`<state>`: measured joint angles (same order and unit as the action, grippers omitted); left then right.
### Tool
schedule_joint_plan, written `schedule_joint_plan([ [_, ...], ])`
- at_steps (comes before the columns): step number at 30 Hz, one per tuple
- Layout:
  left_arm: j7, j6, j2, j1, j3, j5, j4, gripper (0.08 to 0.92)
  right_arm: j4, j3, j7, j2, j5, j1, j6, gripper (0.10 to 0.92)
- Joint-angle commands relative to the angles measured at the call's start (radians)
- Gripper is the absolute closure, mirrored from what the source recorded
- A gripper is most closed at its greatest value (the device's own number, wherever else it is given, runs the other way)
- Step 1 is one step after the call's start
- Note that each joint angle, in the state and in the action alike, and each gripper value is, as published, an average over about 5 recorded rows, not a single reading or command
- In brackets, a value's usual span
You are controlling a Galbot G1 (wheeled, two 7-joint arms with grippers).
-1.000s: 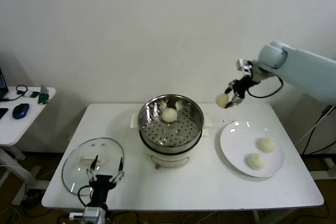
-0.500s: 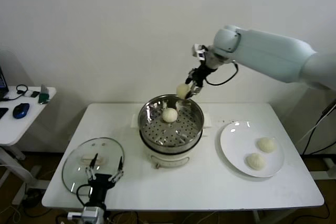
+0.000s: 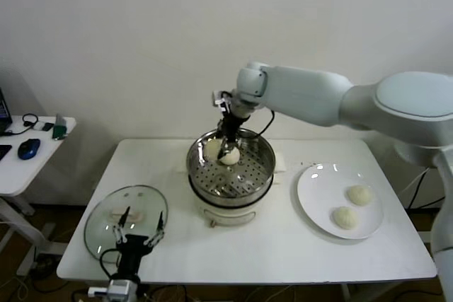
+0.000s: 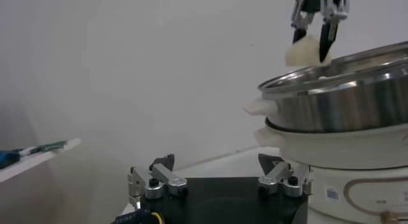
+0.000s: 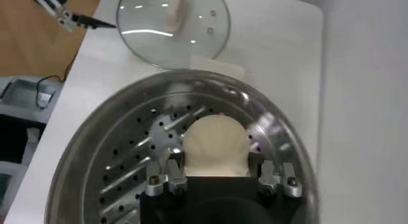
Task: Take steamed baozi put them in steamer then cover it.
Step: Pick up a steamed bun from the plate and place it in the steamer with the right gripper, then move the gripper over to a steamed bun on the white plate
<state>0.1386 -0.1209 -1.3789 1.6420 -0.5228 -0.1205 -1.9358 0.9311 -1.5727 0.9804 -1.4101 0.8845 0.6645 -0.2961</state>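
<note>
Steel steamer [image 3: 230, 167], table centre: right gripper [image 3: 225, 139] over far rim, jaws clamped on bun [image 5: 215, 145]. Second bun [image 3: 229, 155] inside. Two buns [image 3: 352, 206] on plate [image 3: 315, 196], 3 o'clock. Left gripper [image 3: 139, 235], 7 o'clock, jaws apart.

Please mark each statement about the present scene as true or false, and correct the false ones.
1. The right gripper holds a baozi above the steamer. True.
2. Three baozi lie on the plate. False: two lie there.
3. The glass lid covers the steamer. False: it lies on the table, beside the steamer.
4. The left gripper is open near the lid. True.
5. The steamer is empty. False: one baozi already lies inside.
</note>
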Motion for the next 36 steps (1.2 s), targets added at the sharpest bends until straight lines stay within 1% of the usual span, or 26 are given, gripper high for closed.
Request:
schedule_joint_plan([
  [1, 0.001, -0.004, 0.008, 0.001, -0.007, 0.011, 0.002, 0.177, -0.001, -0.019, -0.018, -0.062, -0.017, -0.054, -0.005, 0.381],
  [9, 0.001, -0.005, 0.006, 0.004, -0.007, 0.016, 0.004, 0.177, -0.001, -0.022, -0.020, -0.059, -0.062, -0.083, -0.002, 0.375],
  [12, 0.001, -0.003, 0.006, 0.003, -0.006, 0.016, 0.004, 0.177, -0.005, -0.023, -0.020, -0.064, -0.073, -0.086, -0.002, 0.336],
  [17, 0.001, -0.001, 0.003, 0.001, -0.005, 0.015, 0.002, 0.177, -0.018, -0.021, -0.013, -0.074, -0.083, -0.085, -0.001, 0.225],
  [19, 0.002, -0.001, 0.003, 0.001, -0.006, 0.015, 0.002, 0.177, -0.018, -0.018, -0.010, -0.071, -0.084, -0.081, 0.000, 0.208],
  [23, 0.002, -0.001, 0.004, 0.002, -0.008, 0.015, 0.002, 0.177, 0.003, -0.013, 0.007, -0.045, -0.101, -0.054, 0.007, 0.203],
  [29, 0.002, -0.002, 0.006, 0.003, -0.007, 0.016, 0.006, 0.177, 0.096, -0.018, 0.049, 0.060, -0.124, 0.053, 0.028, 0.202],
  [36, 0.003, 0.002, 0.006, 0.000, -0.004, 0.016, 0.004, 0.177, 0.296, -0.044, 0.082, 0.311, -0.189, 0.183, 0.050, 0.203],
])
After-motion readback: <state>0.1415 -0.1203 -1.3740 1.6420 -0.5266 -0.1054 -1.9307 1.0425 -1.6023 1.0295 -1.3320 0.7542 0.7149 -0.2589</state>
